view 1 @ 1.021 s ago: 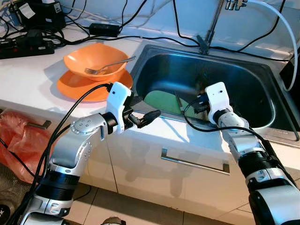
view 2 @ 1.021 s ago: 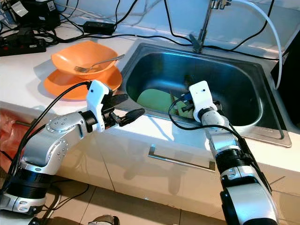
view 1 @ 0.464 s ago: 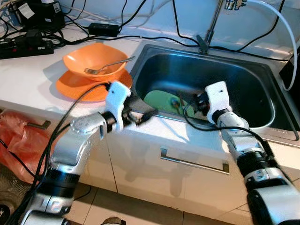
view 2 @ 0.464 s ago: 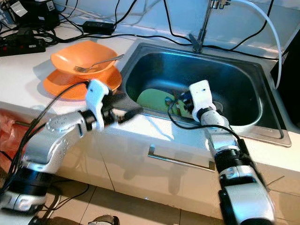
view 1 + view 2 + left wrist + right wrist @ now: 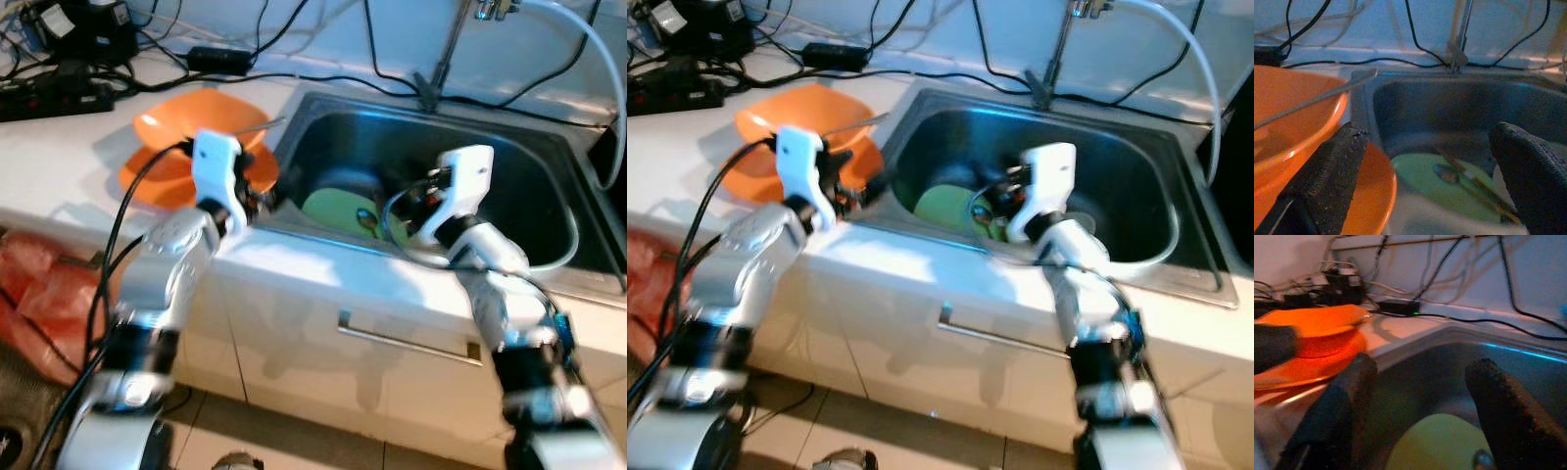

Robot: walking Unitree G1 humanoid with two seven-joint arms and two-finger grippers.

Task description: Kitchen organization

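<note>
An orange bowl (image 5: 176, 125) with a fork (image 5: 257, 125) in it sits on an orange plate (image 5: 147, 181) on the white counter, left of the steel sink (image 5: 509, 162). Down in the sink lies a green plate (image 5: 333, 208) carrying a spoon (image 5: 1444, 172) and chopsticks (image 5: 1471, 182). My left gripper (image 5: 260, 201) is open at the sink's left rim, beside the orange plate, facing across the basin. My right gripper (image 5: 419, 196) is open too, low over the sink near the green plate. Nothing is between either pair of fingers (image 5: 1347, 401).
A faucet (image 5: 446, 49) and a white hose (image 5: 588, 44) stand behind the sink. Black cables and a power strip (image 5: 59, 93) crowd the back left of the counter. A red bag (image 5: 39, 294) hangs by the cabinet, and a drawer handle (image 5: 407, 343) is below the sink.
My left gripper has swung from the counter's front edge up to the sink's left rim by the orange plate. My right wrist has risen and tilted over the basin. The picture is blurred.
</note>
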